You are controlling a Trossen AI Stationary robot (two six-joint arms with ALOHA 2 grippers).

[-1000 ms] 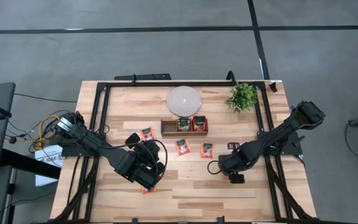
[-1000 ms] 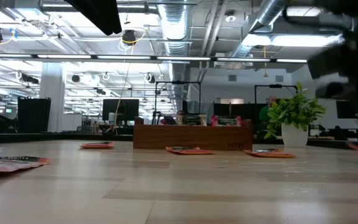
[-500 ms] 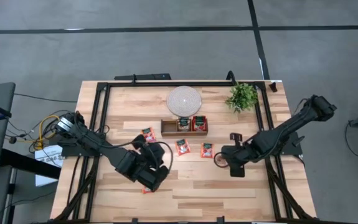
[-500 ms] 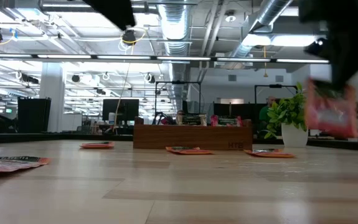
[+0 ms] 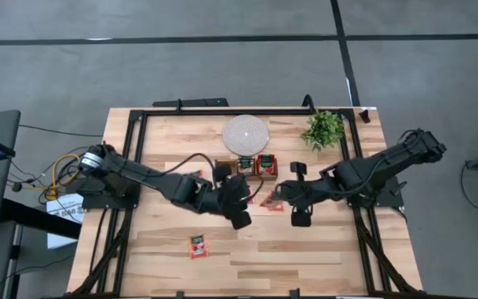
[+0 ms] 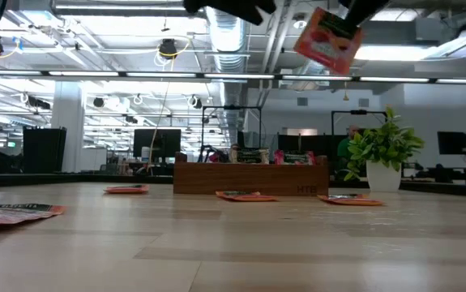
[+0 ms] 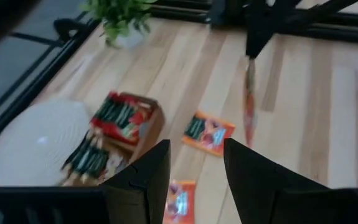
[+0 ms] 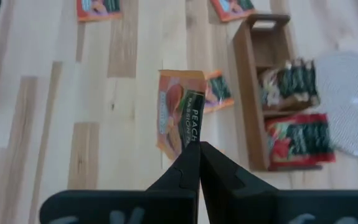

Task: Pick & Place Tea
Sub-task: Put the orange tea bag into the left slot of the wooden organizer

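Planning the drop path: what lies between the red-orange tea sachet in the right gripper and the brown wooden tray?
Right wrist view: another red-orange sachet lies flat between the held sachet and the tray.

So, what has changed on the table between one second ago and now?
The right gripper, shut on a tea sachet, lifted it and carried it toward the wooden tray. The left gripper, open and empty, swung from the near sachet toward the tray. The tray and plant stayed put.
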